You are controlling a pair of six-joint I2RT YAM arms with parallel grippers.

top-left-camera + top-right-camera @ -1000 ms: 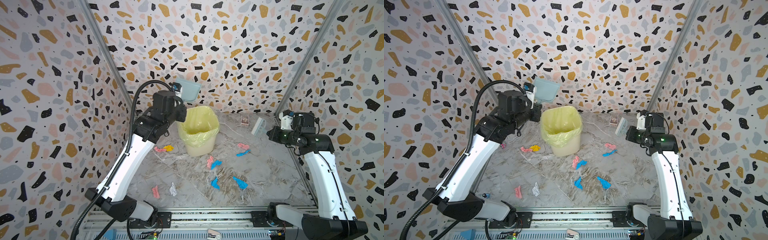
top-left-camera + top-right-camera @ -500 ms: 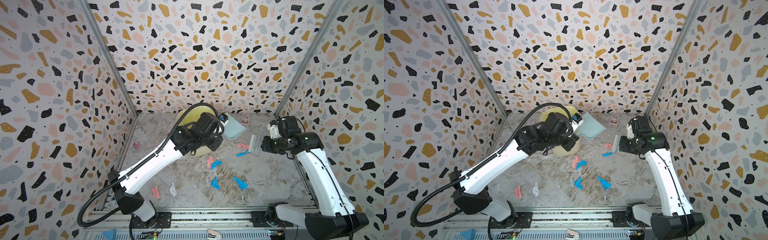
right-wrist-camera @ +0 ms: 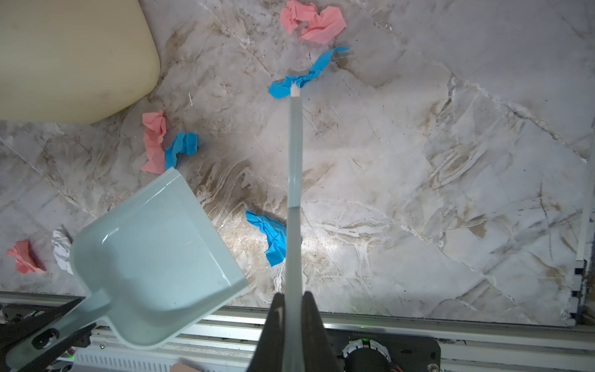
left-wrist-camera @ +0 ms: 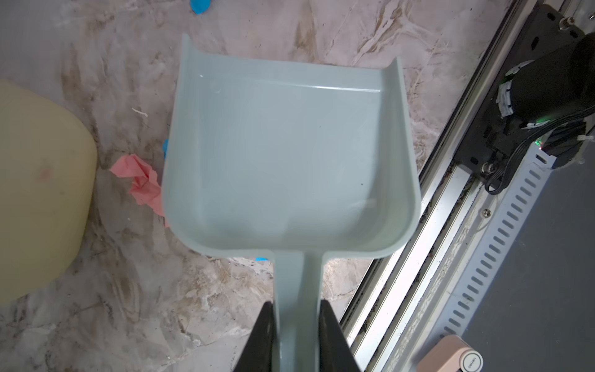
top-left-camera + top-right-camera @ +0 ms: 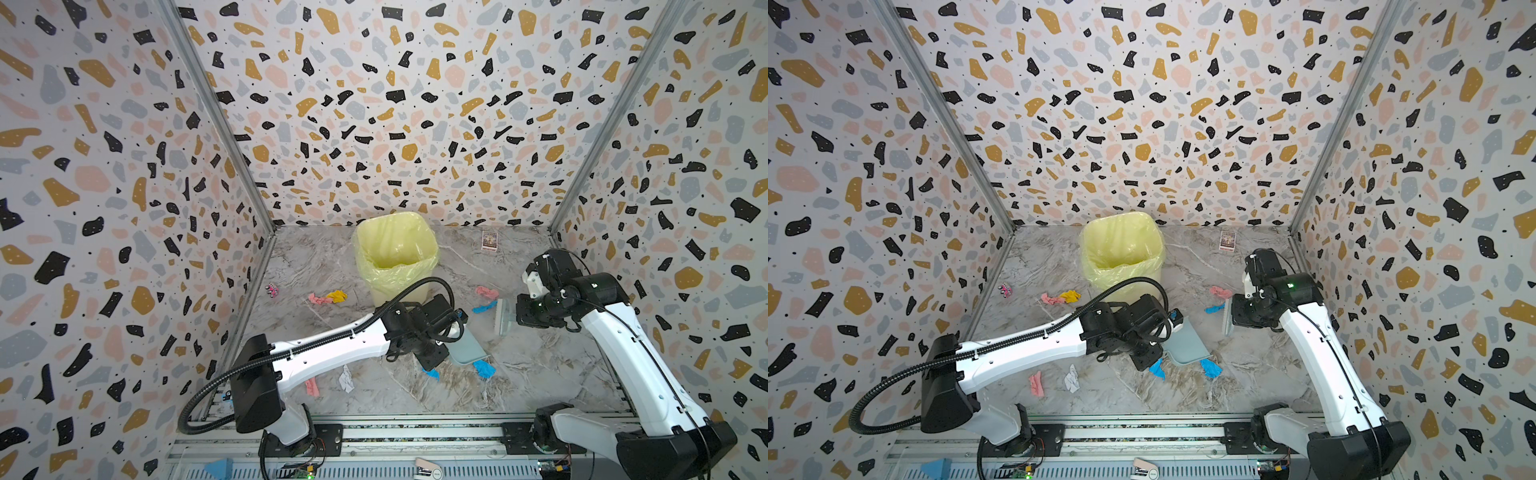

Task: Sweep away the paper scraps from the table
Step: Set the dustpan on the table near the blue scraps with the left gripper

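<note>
Pale dustpan (image 4: 286, 154), handle clamped in the left gripper (image 4: 297, 335), hung over the marble table (image 4: 128, 290); pink paper scrap (image 4: 141, 180) lay between its wall and the cream bin (image 4: 38, 193).

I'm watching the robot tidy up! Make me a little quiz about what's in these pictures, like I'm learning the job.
1. True or false: the dustpan in the left gripper is empty.
2. What does the right gripper hold? A) brush B) spoon C) sponge
3. Fill in: in a top view, left of the bin, the scrap lying beside the yellow scrap is ___.
Key: 1 true; 2 A; 3 pink, the pink scrap.
</note>
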